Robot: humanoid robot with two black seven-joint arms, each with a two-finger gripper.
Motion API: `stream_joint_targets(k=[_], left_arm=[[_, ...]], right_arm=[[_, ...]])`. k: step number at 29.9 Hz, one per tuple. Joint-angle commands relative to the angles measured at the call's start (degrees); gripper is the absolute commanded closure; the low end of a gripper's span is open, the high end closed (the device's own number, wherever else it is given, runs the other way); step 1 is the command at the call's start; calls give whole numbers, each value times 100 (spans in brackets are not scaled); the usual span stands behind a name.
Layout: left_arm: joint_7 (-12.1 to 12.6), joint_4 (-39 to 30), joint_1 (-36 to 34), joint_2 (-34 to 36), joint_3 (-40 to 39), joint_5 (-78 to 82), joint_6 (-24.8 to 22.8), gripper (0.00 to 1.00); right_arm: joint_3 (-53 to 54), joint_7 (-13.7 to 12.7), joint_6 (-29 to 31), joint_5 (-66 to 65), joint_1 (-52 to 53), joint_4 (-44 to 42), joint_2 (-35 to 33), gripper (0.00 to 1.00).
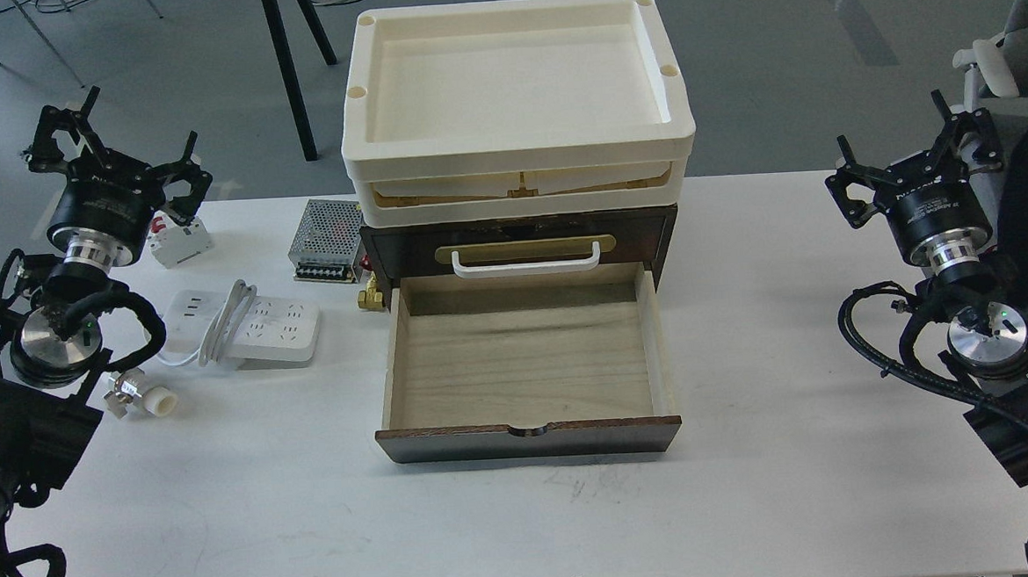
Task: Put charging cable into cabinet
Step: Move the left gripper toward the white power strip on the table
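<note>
The charging cable point(243, 329), a flat white power strip with its cord wound across the middle, lies on the white table left of the cabinet. The cabinet point(525, 341) is a dark-brown chest whose lower drawer is pulled out toward me; the pale wood inside holds nothing. Its upper drawer front carries a white-and-brass handle point(526, 257). My left gripper point(115, 147) hovers open at the far left, up and behind the power strip, holding nothing. On the far right my right gripper point(903, 149) is raised and open, well away from the cabinet.
Stacked cream plastic trays point(513, 104) sit on top of the cabinet. A perforated metal power-supply box point(325, 241), a small white circuit breaker point(179, 240), a brass fitting point(371, 298) and a white-and-metal fitting point(141, 396) lie around the power strip.
</note>
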Motion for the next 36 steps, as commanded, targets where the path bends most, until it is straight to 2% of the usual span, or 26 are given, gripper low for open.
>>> stream_joint_targets(k=[1, 7, 12, 17, 20, 24, 29, 32, 34, 36], left_arm=[[9, -22, -14, -7, 65, 1, 0, 0], [18, -179, -58, 89, 56, 1, 0, 0], [9, -1066, -102, 1098, 152, 561, 0, 1], [-43, -1330, -655, 1942, 311, 3010, 0, 1], [-79, -1769, -761, 2303, 302, 4453, 0, 1], [-202, -2402, -761, 2541, 329, 5964, 0, 1], [-202, -2588, -682, 2489, 355, 8337, 0, 1], [-228, -2588, -647, 2454, 731, 9350, 0, 1], [-228, -2588, -621, 2462, 1362, 9694, 0, 1], [-228, -2588, -638, 2489, 2101, 9862, 494, 1]], right_arm=[[-51, 41, 30, 1, -3, 13, 1, 0], [-78, 41, 39, 1, -3, 13, 1, 0], [-60, 50, 48, 1, -3, 22, 1, 0], [-69, 85, 39, 1, -3, 22, 1, 0], [-69, 94, 39, 1, -12, 39, 1, 0], [-69, 111, 31, 1, -12, 39, 1, 0], [-78, 137, 22, 1, -21, 39, 1, 0], [-87, 137, 22, 1, -12, 39, 1, 0], [-95, 137, 22, 1, -21, 39, 10, 0], [-95, 137, 22, 1, -21, 39, 1, 0]])
